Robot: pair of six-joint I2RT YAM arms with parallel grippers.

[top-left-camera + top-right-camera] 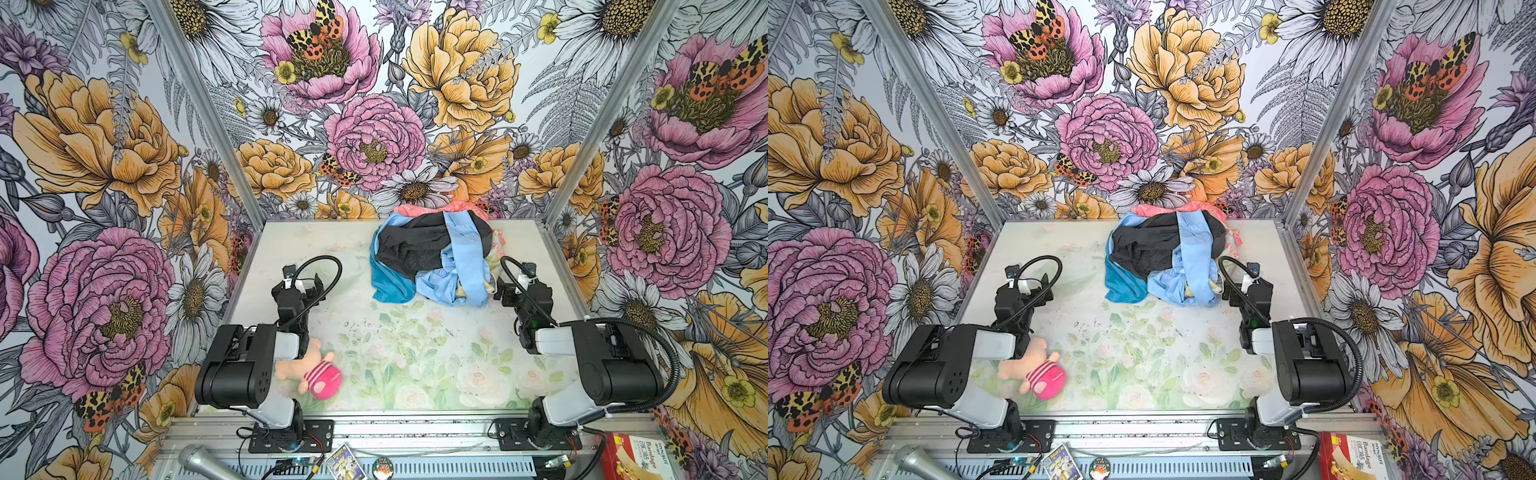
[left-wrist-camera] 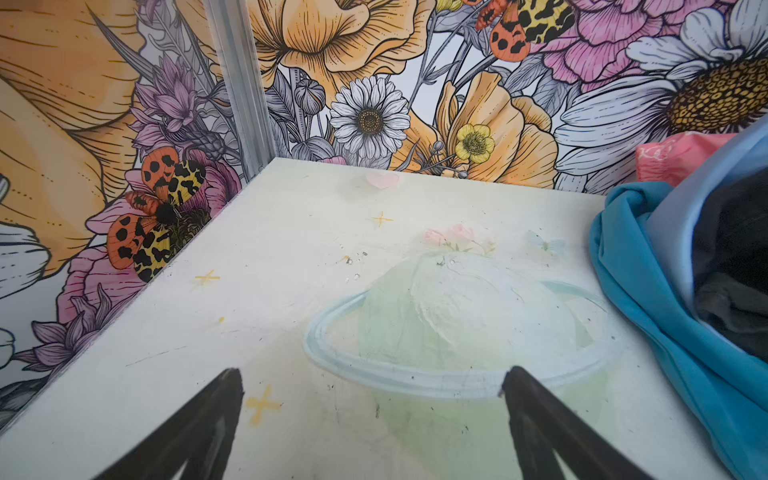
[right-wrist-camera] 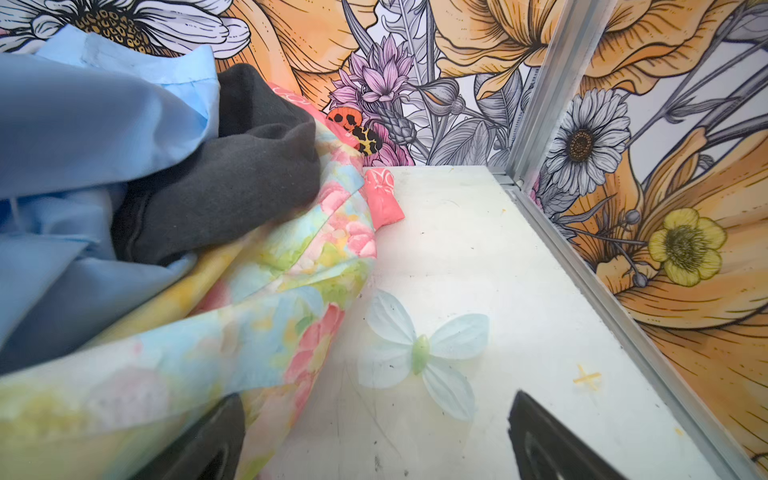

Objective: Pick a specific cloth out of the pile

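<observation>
Plush toy (image 1: 309,372) nearest, by my left arm. Left gripper (image 2: 370,374): fingers spread, empty, over bare table (image 1: 415,345). Right gripper (image 3: 376,397): spread, empty, just beside the pile (image 1: 461,253). The cloth (image 1: 388,282), teal, spills from the pile's left edge, under black cloth (image 1: 409,245).

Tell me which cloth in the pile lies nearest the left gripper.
The teal-blue cloth, on the side facing the left gripper; deeper and greener than the pale sky-blue garment beside it.
</observation>
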